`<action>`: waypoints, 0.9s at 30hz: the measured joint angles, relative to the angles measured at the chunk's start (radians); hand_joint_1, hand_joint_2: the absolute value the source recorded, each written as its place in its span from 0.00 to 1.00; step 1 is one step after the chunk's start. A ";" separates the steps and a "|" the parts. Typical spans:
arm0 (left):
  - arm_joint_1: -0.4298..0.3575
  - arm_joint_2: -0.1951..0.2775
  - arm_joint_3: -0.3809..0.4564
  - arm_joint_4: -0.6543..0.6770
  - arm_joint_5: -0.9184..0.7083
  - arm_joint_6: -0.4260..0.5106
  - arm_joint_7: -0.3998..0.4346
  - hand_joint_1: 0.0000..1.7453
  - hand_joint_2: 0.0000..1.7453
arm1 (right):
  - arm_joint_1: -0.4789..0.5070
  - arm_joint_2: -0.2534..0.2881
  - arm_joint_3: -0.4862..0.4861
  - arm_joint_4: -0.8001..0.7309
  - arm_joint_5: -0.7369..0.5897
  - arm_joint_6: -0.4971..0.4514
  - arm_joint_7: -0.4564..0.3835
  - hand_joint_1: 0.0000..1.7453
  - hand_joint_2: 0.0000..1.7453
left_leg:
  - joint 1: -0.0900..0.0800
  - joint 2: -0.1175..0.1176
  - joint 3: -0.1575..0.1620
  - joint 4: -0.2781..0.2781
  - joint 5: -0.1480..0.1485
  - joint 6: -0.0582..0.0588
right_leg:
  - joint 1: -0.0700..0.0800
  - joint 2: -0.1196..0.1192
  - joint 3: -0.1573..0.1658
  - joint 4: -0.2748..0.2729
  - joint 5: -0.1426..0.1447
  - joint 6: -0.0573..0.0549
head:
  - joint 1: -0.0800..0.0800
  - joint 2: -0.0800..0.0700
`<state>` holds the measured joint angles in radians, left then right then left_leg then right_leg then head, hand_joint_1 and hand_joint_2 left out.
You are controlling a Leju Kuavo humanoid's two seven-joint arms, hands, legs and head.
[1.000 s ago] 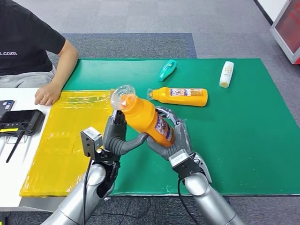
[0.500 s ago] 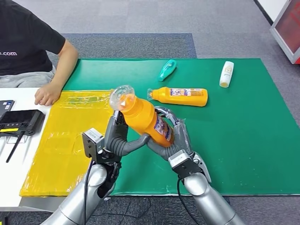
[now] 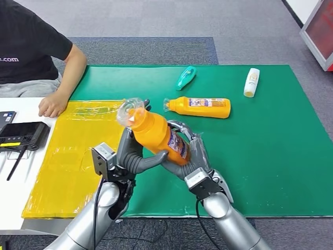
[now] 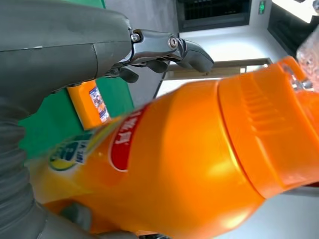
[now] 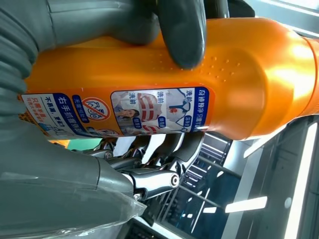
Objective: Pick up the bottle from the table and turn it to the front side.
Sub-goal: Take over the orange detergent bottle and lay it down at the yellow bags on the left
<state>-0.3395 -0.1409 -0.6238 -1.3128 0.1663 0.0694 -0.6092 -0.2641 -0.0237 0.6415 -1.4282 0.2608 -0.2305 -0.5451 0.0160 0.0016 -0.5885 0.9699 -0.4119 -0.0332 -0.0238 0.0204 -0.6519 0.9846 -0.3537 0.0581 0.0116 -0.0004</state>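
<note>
An orange bottle [image 3: 159,134] with a clear plastic wrap over its cap is held tilted above the green mat [image 3: 255,151], cap end up and to the left. My left hand [image 3: 133,153] grips it near the neck, thumb under its body. My right hand [image 3: 188,153] grips its lower, labelled end. The left wrist view has the orange bottle [image 4: 180,159] close up with a red and green logo. In the right wrist view the bottle [image 5: 169,74] turns its printed instruction label to the camera, under my fingers [image 5: 180,35].
A second orange bottle [image 3: 200,107] lies on the mat behind, with a teal tube [image 3: 185,77] and a white bottle [image 3: 251,82] farther back. A yellow plastic sheet [image 3: 71,161] lies at the left. A person's hand [image 3: 51,104] rests at the table's left, near black devices [image 3: 21,134].
Both hands have shifted the bottle slightly left. The grips are unchanged.
</note>
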 joint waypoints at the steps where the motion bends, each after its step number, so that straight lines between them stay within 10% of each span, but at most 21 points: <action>1: -0.001 0.000 -0.001 -0.001 0.000 0.000 0.000 0.00 1.00 | 0.000 0.000 0.002 0.000 0.000 0.000 0.000 1.00 1.00 | 0.000 0.000 0.000 0.000 0.000 0.000 | 0.000 0.000 0.000 0.000 0.000 0.000 | 0.000 0.000; 27: -0.035 0.000 -0.022 -0.023 -0.008 0.002 0.009 0.00 1.00 | -0.017 0.002 0.046 0.000 -0.019 0.036 -0.007 1.00 1.00 | 0.000 0.000 0.000 0.000 0.000 0.000 | 0.000 0.000 0.000 0.000 0.000 0.000 | 0.000 0.000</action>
<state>-0.3746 -0.1409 -0.6462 -1.3355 0.1587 0.0713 -0.6005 -0.2808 -0.0218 0.6876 -1.4282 0.2420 -0.1942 -0.5522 0.0159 0.0016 -0.5885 0.9699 -0.4118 -0.0332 -0.0238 0.0204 -0.6519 0.9846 -0.3536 0.0581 0.0114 -0.0004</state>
